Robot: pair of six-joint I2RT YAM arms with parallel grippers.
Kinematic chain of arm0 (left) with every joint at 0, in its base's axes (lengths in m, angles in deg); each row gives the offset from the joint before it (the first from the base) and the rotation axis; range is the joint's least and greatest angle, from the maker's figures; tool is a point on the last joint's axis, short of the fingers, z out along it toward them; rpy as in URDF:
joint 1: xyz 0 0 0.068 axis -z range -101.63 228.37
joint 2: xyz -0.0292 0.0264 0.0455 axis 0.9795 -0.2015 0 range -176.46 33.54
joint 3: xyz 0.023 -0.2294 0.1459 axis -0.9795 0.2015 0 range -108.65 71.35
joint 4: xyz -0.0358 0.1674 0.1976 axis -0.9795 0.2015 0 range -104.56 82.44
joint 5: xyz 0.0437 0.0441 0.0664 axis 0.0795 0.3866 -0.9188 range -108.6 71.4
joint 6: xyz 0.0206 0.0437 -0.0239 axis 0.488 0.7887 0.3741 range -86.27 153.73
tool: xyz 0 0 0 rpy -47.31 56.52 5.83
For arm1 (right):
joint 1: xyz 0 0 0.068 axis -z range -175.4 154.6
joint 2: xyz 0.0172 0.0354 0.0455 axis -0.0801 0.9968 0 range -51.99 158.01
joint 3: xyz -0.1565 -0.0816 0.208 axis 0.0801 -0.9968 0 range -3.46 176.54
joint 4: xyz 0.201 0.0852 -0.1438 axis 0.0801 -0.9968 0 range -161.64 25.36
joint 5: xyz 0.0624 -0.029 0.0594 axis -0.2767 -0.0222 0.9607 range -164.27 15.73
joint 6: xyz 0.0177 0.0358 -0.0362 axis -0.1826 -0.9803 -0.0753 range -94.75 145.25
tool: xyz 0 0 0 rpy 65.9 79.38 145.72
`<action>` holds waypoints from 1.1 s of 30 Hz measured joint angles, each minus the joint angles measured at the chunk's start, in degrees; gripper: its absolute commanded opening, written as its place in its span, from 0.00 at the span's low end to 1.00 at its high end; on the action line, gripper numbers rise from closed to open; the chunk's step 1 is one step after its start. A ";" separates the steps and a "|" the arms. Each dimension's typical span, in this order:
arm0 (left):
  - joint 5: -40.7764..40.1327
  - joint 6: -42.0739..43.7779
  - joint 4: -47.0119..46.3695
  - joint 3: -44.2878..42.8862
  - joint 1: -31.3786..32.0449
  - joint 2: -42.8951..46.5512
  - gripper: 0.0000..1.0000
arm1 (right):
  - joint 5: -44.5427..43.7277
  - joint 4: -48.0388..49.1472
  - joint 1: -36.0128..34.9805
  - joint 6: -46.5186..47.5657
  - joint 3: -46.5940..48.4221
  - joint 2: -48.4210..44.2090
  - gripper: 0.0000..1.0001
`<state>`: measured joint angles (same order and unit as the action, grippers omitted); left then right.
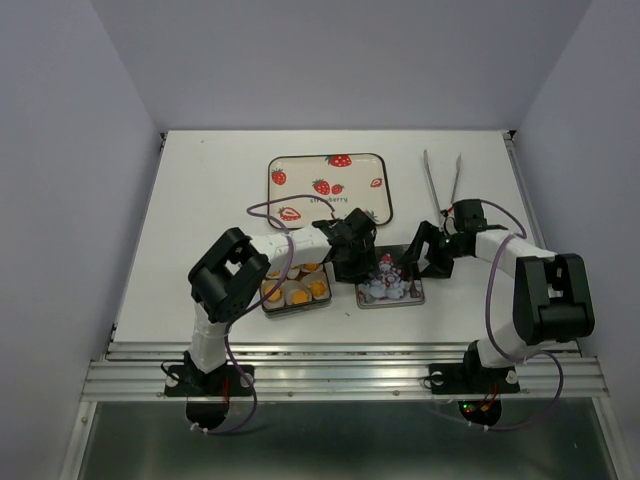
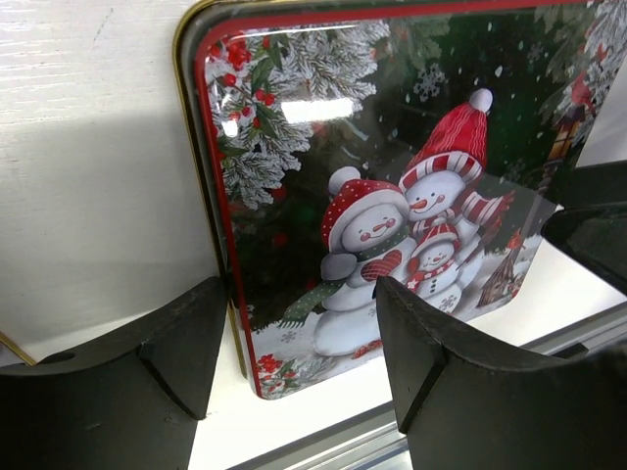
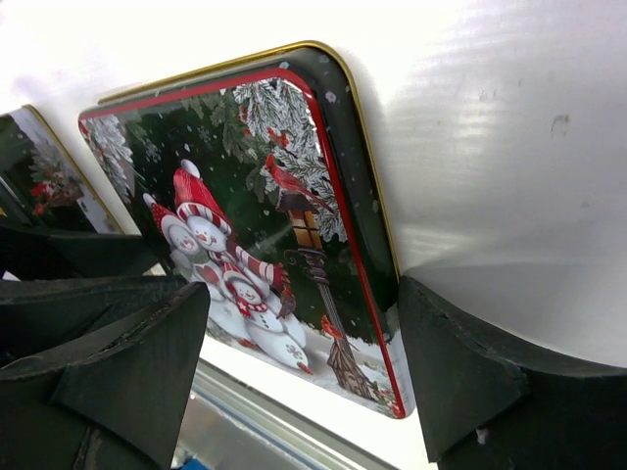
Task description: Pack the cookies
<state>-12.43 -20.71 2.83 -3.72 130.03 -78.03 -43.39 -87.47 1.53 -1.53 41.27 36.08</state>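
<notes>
Snowman lid (image 1: pixel 391 287) lies flat on table (image 1: pixel 200 200); cookies (image 1: pixel 320 290) sit in open tin (image 1: pixel 296 308) just left of lid; left gripper (image 1: pixel 357 270) at lid's left edge, fingers (image 2: pixel 127 372) spread wide, one each side of that edge, gripping the lid's near left corner; right gripper (image 1: pixel 418 262) at lid's right edge, fingers (image 3: pixel 480 382) wide apart, lid corner between them, contact unclear; strawberry tray (image 1: pixel 300 170) behind lid; tongs (image 1: pixel 441 180) behind lid, to its right.

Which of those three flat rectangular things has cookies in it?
The open tin left of the snowman lid: orange cookies sit inside. The strawberry tray shows none.
</notes>
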 measured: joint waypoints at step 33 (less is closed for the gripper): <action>-5.99 2.12 10.23 -5.70 -0.37 9.57 0.71 | -2.67 -6.38 -4.87 -2.32 6.54 -6.12 0.82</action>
<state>-18.42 -18.59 13.05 -9.42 129.66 -68.45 -46.06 -93.85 -3.35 -3.85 47.80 29.96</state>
